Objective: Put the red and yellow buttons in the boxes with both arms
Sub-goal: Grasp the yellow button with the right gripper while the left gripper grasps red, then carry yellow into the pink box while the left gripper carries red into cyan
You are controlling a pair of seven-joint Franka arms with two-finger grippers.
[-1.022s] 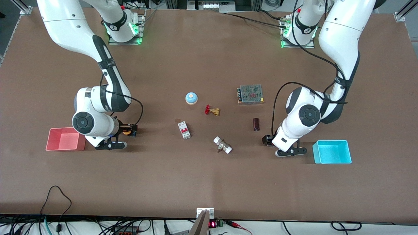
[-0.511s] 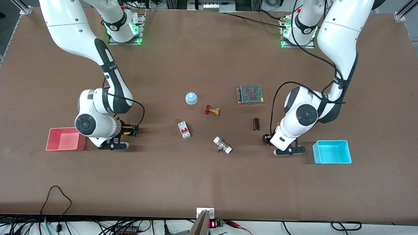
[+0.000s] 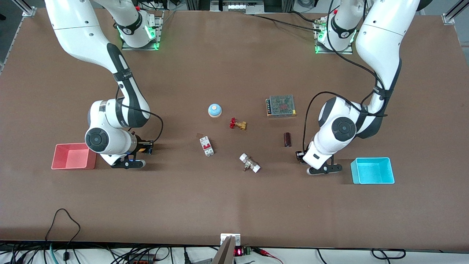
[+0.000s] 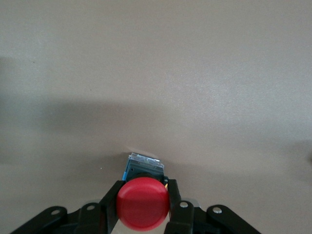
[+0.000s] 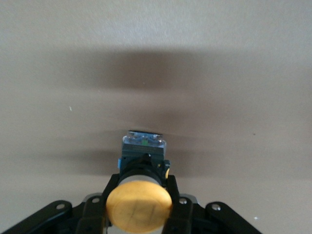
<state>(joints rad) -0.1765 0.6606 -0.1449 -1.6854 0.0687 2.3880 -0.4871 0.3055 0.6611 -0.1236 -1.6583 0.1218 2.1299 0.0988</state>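
My right gripper (image 3: 146,146) is shut on the orange-yellow button (image 5: 139,204), its cap facing the wrist camera and its dark base (image 5: 144,146) pointing at the table. It hangs low over the table beside the pink-red bin (image 3: 71,156). My left gripper (image 3: 300,156) is shut on the red button (image 4: 143,204), with the fingers (image 4: 173,195) pressed on either side below the cap. It hangs low over the table beside the cyan bin (image 3: 372,171). Both bins look empty. The buttons are mostly hidden by the wrists in the front view.
Between the arms lie a blue dome (image 3: 214,110), a red-handled brass valve (image 3: 237,124), a white and red breaker (image 3: 207,146), a brass fitting with white ends (image 3: 250,163), a dark cylinder (image 3: 287,139) and a grey mesh-topped unit (image 3: 281,105).
Both wrists have come down a little toward the table, and each gripper has closed on its button. Nothing on the table has moved.
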